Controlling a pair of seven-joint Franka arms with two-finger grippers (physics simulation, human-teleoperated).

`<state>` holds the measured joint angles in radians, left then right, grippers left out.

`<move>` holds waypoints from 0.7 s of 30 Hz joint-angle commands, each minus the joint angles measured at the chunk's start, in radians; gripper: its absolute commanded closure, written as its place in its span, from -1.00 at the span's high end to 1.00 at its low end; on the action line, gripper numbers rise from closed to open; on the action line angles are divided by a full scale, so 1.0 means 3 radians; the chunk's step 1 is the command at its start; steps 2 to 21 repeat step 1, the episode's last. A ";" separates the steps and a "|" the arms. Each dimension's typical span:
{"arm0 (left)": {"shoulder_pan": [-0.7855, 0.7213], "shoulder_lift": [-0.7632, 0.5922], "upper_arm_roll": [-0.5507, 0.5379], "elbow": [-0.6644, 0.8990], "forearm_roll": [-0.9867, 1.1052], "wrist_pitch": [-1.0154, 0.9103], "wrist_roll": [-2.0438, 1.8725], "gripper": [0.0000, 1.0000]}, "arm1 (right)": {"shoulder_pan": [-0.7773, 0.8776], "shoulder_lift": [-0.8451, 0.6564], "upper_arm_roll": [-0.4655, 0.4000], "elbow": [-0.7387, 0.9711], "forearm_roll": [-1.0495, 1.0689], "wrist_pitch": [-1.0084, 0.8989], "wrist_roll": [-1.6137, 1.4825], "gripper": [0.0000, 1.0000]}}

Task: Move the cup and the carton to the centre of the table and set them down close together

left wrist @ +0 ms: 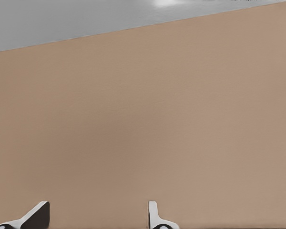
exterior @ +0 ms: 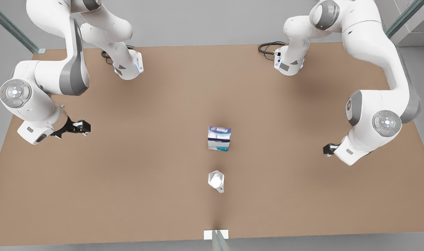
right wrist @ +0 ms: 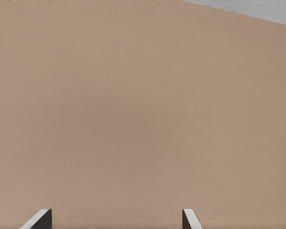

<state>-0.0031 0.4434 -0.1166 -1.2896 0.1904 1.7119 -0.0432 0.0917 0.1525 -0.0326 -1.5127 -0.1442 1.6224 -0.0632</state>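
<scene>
Centrally on the bench (exterior: 128, 181), the front view shows the carton (exterior: 219, 138) just behind the cup (exterior: 216, 181), both well apart from either arm's jaws. Left gripper (left wrist: 93, 217): jaws open over bare bench. Right gripper (right wrist: 117, 219): likewise open.

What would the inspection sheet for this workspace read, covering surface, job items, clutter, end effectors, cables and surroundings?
Surface: light-brown table, plain and matte.
Job's things: carton near the middle; cup below it in the front view, with a gap between them; neither is held.
Clutter: nothing seen.
End effectors: left end effector and right end effector are both open over the table, holding nothing. In the front view both arms wait at the table's sides, away from the items.
Cables: black cables by the arm bases at the far edge.
Surroundings: grey floor; white bracket at the near edge.
</scene>
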 commanded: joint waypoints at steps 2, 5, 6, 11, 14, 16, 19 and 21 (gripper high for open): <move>-0.0005 0.0005 0.0000 -0.0002 -0.0190 0.0000 -0.0019 1.00 | 0.0001 0.0003 0.0001 0.0001 0.0000 0.0002 0.0001 1.00; -0.0005 0.0005 0.0000 -0.0002 -0.0190 0.0000 -0.0019 1.00 | 0.0001 0.0003 0.0001 0.0001 0.0000 0.0002 0.0001 1.00; -0.0005 0.0005 0.0000 -0.0002 -0.0190 0.0000 -0.0019 1.00 | 0.0001 0.0003 0.0001 0.0001 0.0000 0.0002 0.0001 1.00; -0.0005 0.0005 0.0000 -0.0002 -0.0190 0.0000 -0.0019 1.00 | 0.0001 0.0003 0.0001 0.0001 0.0000 0.0002 0.0001 1.00; -0.0005 0.0005 0.0000 -0.0002 -0.0190 0.0000 -0.0019 1.00 | 0.0001 0.0003 0.0001 0.0001 0.0000 0.0002 0.0001 1.00; -0.0005 0.0005 0.0000 -0.0002 -0.0190 0.0000 -0.0019 1.00 | 0.0001 0.0003 0.0001 0.0001 0.0000 0.0002 0.0001 1.00; -0.0005 0.0005 0.0000 -0.0002 -0.0190 0.0000 -0.0019 1.00 | 0.0001 0.0003 0.0001 0.0001 0.0000 0.0002 0.0001 1.00; -0.0005 0.0005 0.0000 -0.0002 -0.0190 0.0000 -0.0019 1.00 | 0.0001 0.0003 0.0001 0.0001 0.0000 0.0002 0.0001 1.00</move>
